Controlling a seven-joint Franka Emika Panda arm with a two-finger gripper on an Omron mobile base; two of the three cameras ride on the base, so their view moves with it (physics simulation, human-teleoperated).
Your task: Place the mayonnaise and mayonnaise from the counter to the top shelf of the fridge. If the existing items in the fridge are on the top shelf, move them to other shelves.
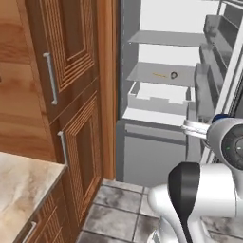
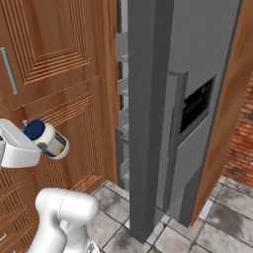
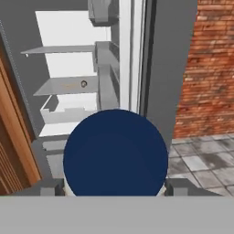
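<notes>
**Mayonnaise jar held in the air before the open fridge**

The mayonnaise jar (image 2: 48,139) sits clamped in the jaws of the gripper (image 2: 37,141), lying on its side with its blue lid (image 2: 34,130) turned toward the hand and its creamy body with the yellowish label band pointing away. In the right base view it hangs in front of the brown wooden cabinet fronts (image 2: 59,74), just left of the dark-grey fridge door (image 2: 192,99), which stands open edge-on to that camera. In the hand view the round blue lid (image 3: 115,153) takes up the lower middle of the picture, with the two dark fingertips (image 3: 180,186) pressed at its sides.

Beyond the lid, the fridge (image 3: 13,68) stands open, its white back panels and pale-grey shelves in plain sight. In the left base view the top shelf (image 1: 166,38) is a thin flat panel high in the fridge. On the shelf below it (image 1: 152,72) lie a tiny round tan object with a dark centre (image 1: 173,75) and, just left of it, a thin orange-yellow sliver (image 1: 159,74). Under that shelf a white drawer (image 1: 156,97) is pulled partly forward.

A corner of the beige marble surface (image 1: 23,182) shows at the lower left of the left base view, well apart from the fridge, above a floor of grey tiles (image 1: 118,209). A red brick wall (image 3: 212,68) stands to the right in the hand view.
</notes>
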